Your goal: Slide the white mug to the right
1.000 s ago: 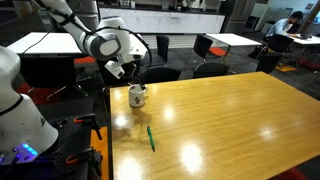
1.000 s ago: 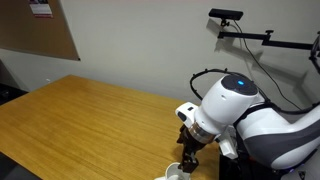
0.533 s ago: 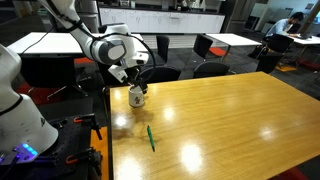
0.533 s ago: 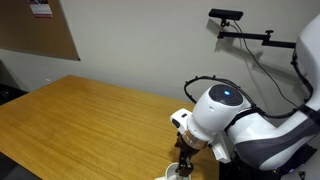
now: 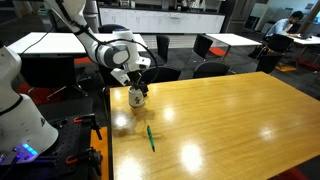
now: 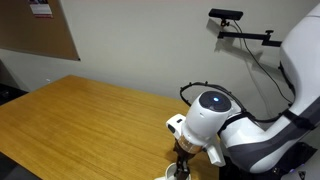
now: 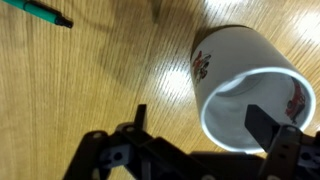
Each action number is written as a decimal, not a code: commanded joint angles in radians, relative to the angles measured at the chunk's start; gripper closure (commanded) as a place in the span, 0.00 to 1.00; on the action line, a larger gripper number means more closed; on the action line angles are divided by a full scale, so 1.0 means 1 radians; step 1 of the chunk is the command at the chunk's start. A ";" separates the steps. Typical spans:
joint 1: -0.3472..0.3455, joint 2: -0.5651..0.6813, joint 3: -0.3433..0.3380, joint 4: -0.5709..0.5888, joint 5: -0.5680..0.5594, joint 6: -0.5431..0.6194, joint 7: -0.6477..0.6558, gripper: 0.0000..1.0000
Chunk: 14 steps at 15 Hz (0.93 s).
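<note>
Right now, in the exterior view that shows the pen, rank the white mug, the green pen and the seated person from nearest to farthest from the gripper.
1. white mug, right beneath the gripper.
2. green pen, on the table, nearer the camera.
3. seated person, far back at the picture's right edge.

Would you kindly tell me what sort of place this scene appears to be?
Probably an office or shared meeting area: a long wooden table, white tables with dark chairs behind it, and a cork noticeboard on the wall.
</note>
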 commanded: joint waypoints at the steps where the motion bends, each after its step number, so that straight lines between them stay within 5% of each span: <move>1: 0.002 0.039 -0.003 0.035 -0.006 -0.004 0.018 0.03; 6: 0.000 0.079 -0.002 0.056 0.009 -0.009 0.008 0.06; 14: -0.003 0.109 0.002 0.080 0.027 -0.010 0.002 0.38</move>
